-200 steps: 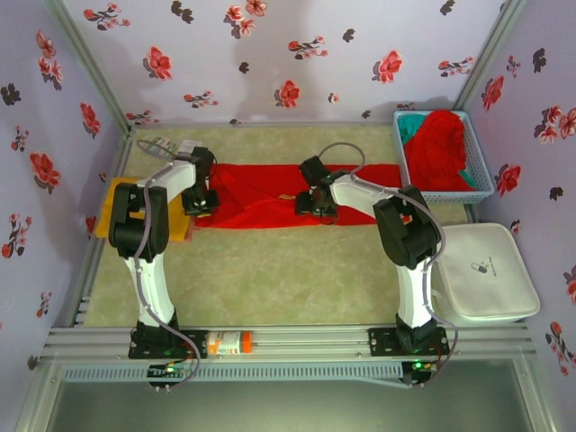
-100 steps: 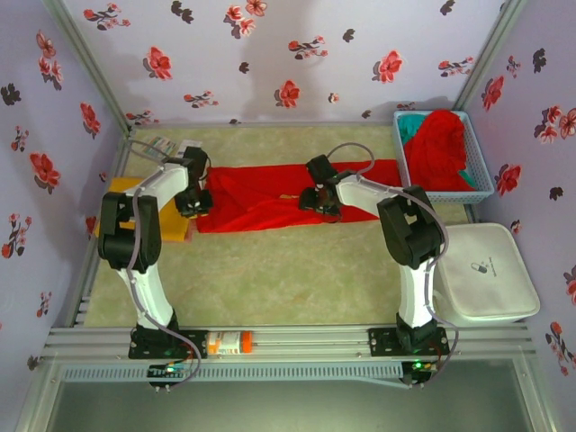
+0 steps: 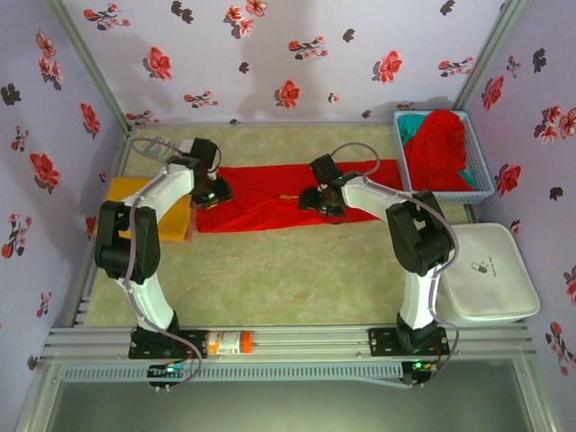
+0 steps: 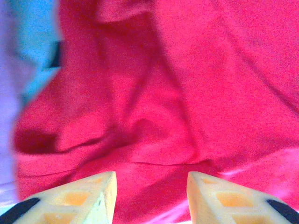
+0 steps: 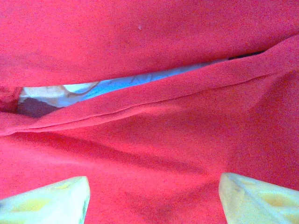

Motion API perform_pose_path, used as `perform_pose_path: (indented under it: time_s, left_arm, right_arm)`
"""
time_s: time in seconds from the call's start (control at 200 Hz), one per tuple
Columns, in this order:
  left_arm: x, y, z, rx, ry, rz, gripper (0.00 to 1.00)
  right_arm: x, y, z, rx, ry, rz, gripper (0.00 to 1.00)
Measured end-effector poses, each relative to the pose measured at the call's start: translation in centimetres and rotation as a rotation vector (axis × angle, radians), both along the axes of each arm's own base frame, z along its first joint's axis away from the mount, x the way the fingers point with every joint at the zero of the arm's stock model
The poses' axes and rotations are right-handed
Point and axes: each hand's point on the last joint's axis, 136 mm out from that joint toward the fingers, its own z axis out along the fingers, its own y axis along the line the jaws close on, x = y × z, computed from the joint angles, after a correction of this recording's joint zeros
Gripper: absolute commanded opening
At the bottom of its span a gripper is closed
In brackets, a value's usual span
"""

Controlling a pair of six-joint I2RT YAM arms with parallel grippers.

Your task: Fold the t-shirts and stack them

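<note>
The pale green worktop [image 3: 270,270] fills the floor of the flowered enclosure. Across its far half a red t-shirt [image 3: 261,191] lies spread in a long band from left to right, creased and partly doubled over itself.

At the right edge sits a white lidded box [image 3: 486,270]. Beyond it, in the far right corner, is the blue mesh basket [image 3: 483,175]. A heaped red t-shirt [image 3: 441,148] lies in it, with a teal t-shirt [image 3: 412,124] showing at its far left corner.

On the left side an orange-yellow t-shirt [image 3: 126,191] lies flat, just beside the left end of the spread shirt and partly under the left arm.

The left hand [image 3: 219,191] is over the left end of the spread shirt. In the left wrist view its fingers [image 4: 93,198] stand apart above rumpled red cloth, with nothing between them.

The right hand [image 3: 317,200] is over the middle right part of the same shirt. In the right wrist view its fingers [image 5: 51,200] are set wide apart over the cloth and grip nothing. Just ahead of them a pale blue and white strip [image 5: 93,88] shows in a gap between two red folds.
</note>
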Motion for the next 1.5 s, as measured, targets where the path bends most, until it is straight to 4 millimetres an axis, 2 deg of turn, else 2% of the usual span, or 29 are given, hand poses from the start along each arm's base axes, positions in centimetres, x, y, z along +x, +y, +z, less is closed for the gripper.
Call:
perform_pose_path:
  time_s: [0.135,0.285,0.565,0.84,0.975,1.15,1.23,1.355,1.5]
  left_arm:
    - [0.2,-3.3,-0.2,-0.113,-0.026,0.005,0.45]
    - [0.3,-5.0,-1.4,-0.194,-0.023,0.045,0.45]
    - [0.0,-6.4,-4.4,-0.267,0.022,0.103,0.45]
    - [0.2,-7.5,-4.3,-0.311,0.008,0.118,0.39]
    - [0.4,-7.6,-4.2,-0.321,0.003,0.128,0.28]
    - [0.6,-7.6,-4.8,-0.317,0.014,0.134,0.0]
    - [0.8,-7.7,-5.0,-0.307,0.022,0.124,0.0]
    - [2.2,-8.2,-4.0,-0.281,0.01,0.085,0.0]
    - [5.8,-9.3,-0.4,-0.231,-0.078,0.006,0.0]
  right_arm:
    - [-0.1,-0.1,2.1,0.015,-0.032,-0.002,0.75]
    - [-0.3,-0.4,3.6,0.02,-0.057,-0.006,0.75]
    - [-1.4,-1.2,2.9,-0.001,-0.028,-0.009,0.75]
    - [-1.5,-1.3,2.8,-0.003,-0.025,-0.01,0.75]
    - [-1.4,-1.5,2.8,-0.003,-0.024,-0.014,0.74]
    - [-1.3,-1.8,2.7,-0.007,-0.023,-0.023,0.74]
    - [-1.3,-2.1,2.6,-0.01,-0.019,-0.028,0.74]
    - [-1.3,-2.6,2.3,-0.015,-0.011,-0.039,0.74]
    - [-1.4,-3.5,2.1,-0.026,-0.001,-0.056,0.74]
